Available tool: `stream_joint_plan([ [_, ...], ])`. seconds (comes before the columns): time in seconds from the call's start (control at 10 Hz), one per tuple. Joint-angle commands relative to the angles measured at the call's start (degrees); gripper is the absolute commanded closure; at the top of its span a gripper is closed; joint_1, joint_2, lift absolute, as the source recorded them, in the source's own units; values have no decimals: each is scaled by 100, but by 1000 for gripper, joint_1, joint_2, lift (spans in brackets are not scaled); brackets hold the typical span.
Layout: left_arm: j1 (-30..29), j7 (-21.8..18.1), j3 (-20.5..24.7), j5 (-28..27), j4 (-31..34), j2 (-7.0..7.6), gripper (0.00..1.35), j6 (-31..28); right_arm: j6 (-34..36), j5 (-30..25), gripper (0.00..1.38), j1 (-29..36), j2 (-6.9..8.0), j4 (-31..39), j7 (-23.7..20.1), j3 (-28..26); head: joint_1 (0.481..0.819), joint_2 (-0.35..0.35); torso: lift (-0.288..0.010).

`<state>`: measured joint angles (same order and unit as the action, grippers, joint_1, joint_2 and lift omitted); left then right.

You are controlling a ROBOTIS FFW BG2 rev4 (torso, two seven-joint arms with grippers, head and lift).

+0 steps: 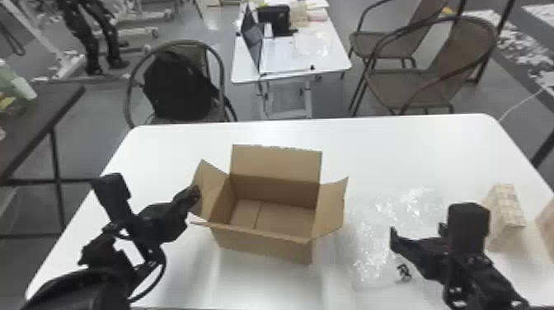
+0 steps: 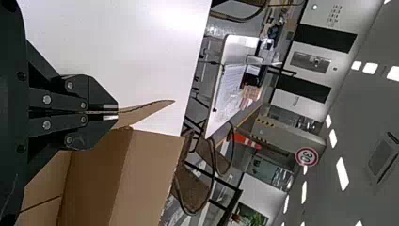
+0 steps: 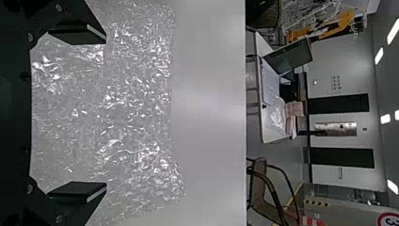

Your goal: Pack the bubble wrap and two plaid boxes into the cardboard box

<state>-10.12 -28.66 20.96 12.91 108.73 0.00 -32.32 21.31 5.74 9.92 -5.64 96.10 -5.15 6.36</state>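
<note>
1. Your right gripper is spread open over the bubble wrap, unpacked.
2. Your left gripper pinches a flap of the cardboard box; you've packed nothing yet.
3. Both plaid boxes wait rightward: three items left.

way in from above is wide open over the cardboard box, center of the head view, but flaps stick out around it and the left gripper holds its left flap.
</note>
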Motion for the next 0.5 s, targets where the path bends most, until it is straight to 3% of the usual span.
stream_joint_plan([
  [0.0,2,10,-5,-7,-1,-15,1191,6,277,41,191,-139,-7,-259,5,-21,695,144,-90],
  [0.1,-16,10,4,-7,-1,-15,1191,6,435,76,214,-157,2,-267,40,-56,695,140,-90],
  [0.2,-25,10,13,-16,-1,-15,1191,6,470,50,401,-174,2,-311,67,-56,695,136,-90],
  [0.3,-25,18,4,-16,-1,-15,1191,15,470,156,889,-192,-7,-373,67,-74,695,133,-90],
  [0.4,-16,18,-5,-16,-1,-15,1191,24,312,191,1044,-139,2,-303,67,-74,695,132,-90],
])
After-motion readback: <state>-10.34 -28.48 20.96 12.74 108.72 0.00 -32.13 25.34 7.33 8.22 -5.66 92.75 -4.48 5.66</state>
